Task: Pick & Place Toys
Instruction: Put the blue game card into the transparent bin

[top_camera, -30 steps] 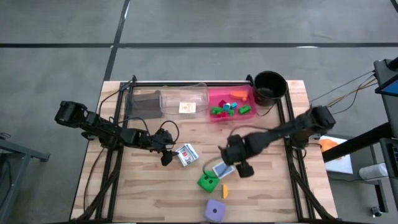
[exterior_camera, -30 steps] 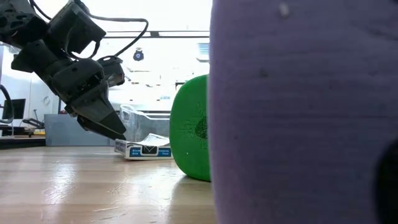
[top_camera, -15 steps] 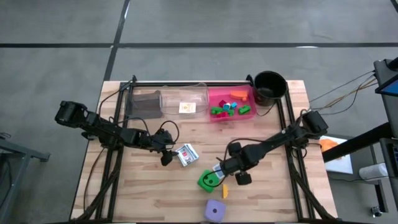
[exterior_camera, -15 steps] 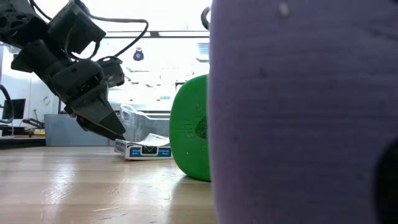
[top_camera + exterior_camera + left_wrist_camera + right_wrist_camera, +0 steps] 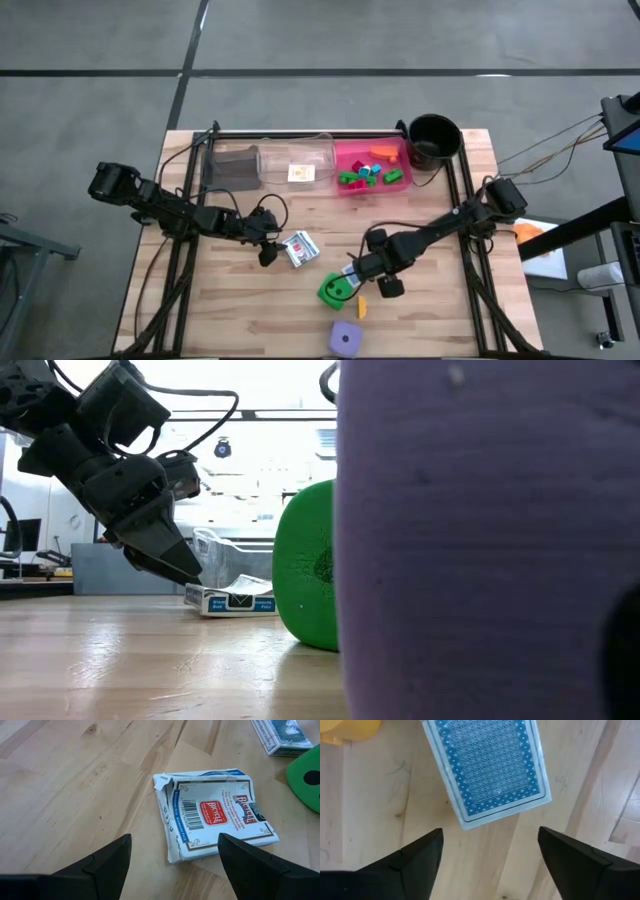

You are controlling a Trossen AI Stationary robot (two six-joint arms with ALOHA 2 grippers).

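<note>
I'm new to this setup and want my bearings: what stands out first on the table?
Two open pincers each hover over a card box mid-table: the left pincer beside the crumpled card box, the right pincer over the blue-backed card box. Next to that lie a green die and, at the near edge, a purple die; a pink tray of bricks sits at the far side.

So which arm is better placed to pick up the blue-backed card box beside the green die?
The right. Its tool hangs open right over the blue-backed card box, next to the green die. The left tool is open over the other card box.
</note>
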